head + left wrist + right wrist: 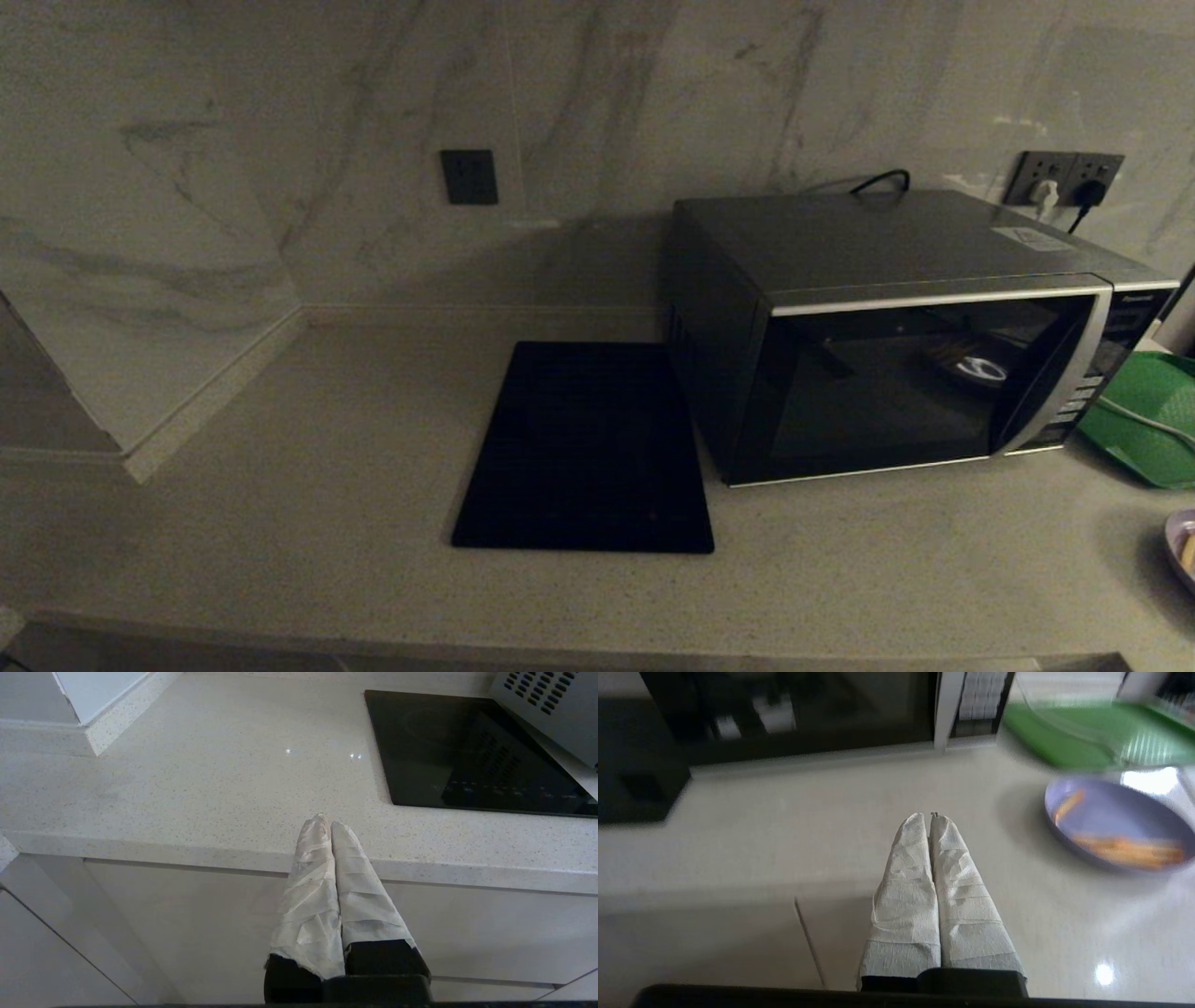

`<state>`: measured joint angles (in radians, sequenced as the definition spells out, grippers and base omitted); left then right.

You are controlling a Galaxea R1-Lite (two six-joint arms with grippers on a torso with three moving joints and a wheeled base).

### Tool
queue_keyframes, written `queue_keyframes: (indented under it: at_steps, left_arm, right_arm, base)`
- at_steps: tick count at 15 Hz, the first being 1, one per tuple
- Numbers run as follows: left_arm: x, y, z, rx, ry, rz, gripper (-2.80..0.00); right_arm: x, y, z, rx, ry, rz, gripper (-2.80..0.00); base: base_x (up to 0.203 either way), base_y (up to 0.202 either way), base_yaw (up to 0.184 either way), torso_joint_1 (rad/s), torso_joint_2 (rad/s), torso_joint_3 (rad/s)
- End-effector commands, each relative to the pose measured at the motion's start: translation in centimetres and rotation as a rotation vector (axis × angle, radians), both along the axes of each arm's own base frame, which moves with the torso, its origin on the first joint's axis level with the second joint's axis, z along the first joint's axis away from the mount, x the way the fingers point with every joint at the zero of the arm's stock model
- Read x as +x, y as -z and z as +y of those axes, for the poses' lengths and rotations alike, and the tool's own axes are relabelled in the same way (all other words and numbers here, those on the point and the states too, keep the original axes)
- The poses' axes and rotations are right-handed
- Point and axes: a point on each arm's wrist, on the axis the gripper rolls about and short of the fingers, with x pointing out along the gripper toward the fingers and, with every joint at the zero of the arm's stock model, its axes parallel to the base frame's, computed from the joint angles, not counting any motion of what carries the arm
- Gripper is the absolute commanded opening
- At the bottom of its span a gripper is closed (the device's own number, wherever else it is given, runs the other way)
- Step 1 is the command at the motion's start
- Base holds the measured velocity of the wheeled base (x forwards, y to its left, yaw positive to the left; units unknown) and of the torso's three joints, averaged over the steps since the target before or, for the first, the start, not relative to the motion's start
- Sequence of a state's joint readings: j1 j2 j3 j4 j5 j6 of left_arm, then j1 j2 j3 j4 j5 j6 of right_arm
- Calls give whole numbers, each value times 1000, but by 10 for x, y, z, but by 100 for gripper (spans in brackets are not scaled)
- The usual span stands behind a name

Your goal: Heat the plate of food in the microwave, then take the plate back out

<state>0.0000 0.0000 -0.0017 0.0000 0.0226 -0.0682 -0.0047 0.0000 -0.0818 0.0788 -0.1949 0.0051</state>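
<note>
The silver-grey microwave (pixel 896 336) stands on the counter at the right with its dark glass door closed; its door and button panel (pixel 978 700) also show in the right wrist view. The lilac plate of fries (pixel 1115 823) lies on the counter in front of the microwave's right end, and only its rim (pixel 1182 546) shows at the head view's right edge. My right gripper (pixel 929 816) is shut and empty, over the counter's front edge, to the plate's left. My left gripper (pixel 325 822) is shut and empty at the counter's front edge, left of the cooktop.
A flat black glass cooktop (pixel 586 448) lies left of the microwave. A green tray (pixel 1144 420) sits right of the microwave, behind the plate. The marble wall has sockets with plugs (pixel 1064 182) at the back right, and a raised ledge (pixel 177 392) juts in at the left.
</note>
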Motion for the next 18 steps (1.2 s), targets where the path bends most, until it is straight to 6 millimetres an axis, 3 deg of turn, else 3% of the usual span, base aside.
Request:
queue_keyframes:
  at_steps: [1, 7, 18]
  left_arm:
    - [0, 0, 0, -1, 0, -1, -280]
    - [0, 0, 0, -1, 0, 0, -280]
    - [0, 0, 0, -1, 0, 0, -280]
  right_arm:
    - [2, 4, 1, -5, -32, 2, -280]
    - [5, 13, 4, -17, -193, 37, -280]
    - [8, 15, 4, 69, -189, 3, -280]
  base:
    - [0, 0, 0, 0, 0, 0]
    - [0, 0, 0, 0, 0, 0]
    - [0, 0, 0, 0, 0, 0]
